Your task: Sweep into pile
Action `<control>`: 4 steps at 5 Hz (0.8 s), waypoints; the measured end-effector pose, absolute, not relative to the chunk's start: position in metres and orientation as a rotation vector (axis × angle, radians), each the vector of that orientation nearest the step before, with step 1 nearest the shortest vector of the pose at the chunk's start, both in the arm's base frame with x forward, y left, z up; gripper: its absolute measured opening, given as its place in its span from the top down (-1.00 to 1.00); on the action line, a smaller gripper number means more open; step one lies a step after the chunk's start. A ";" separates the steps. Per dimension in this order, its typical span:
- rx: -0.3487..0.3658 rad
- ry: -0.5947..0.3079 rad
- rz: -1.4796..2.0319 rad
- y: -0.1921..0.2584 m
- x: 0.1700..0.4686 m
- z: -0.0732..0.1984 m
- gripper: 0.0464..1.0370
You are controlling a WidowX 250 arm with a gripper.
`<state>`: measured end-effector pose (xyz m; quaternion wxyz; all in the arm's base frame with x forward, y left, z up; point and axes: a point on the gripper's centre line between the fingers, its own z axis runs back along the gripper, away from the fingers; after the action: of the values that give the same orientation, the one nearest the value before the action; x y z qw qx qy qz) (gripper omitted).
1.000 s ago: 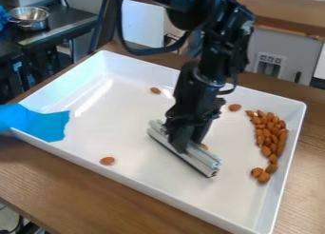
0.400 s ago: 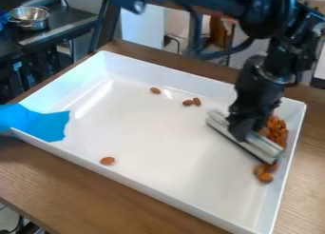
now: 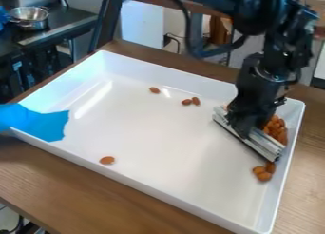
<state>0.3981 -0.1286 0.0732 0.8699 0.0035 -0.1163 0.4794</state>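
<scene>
One almond (image 3: 107, 160) lies by the near edge of your tray (image 3: 146, 71); one, then a pair (image 3: 186, 102), lie toward the far edge. Your one squeegee (image 3: 262, 143) — stiff, probably slick, best held mid-length — lies near the right edge, your pincer (image 3: 244, 132) clenched on it. Beyond: a part-hidden pile (image 3: 278, 128), uncountable; three light, hard almonds (image 3: 264, 176) mark its near end.
</scene>
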 end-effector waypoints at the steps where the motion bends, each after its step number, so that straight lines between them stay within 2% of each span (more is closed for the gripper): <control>1: -0.086 -0.248 0.930 -0.108 0.385 0.104 0.37; 2: -0.203 -0.297 0.873 -0.067 0.374 0.132 0.37; 3: -0.254 -0.349 0.802 -0.035 0.365 0.145 0.37; 4: -0.183 -0.372 0.698 -0.007 0.363 0.136 0.37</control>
<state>0.3628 -0.0070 0.1363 0.9188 -0.0893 -0.1808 0.3395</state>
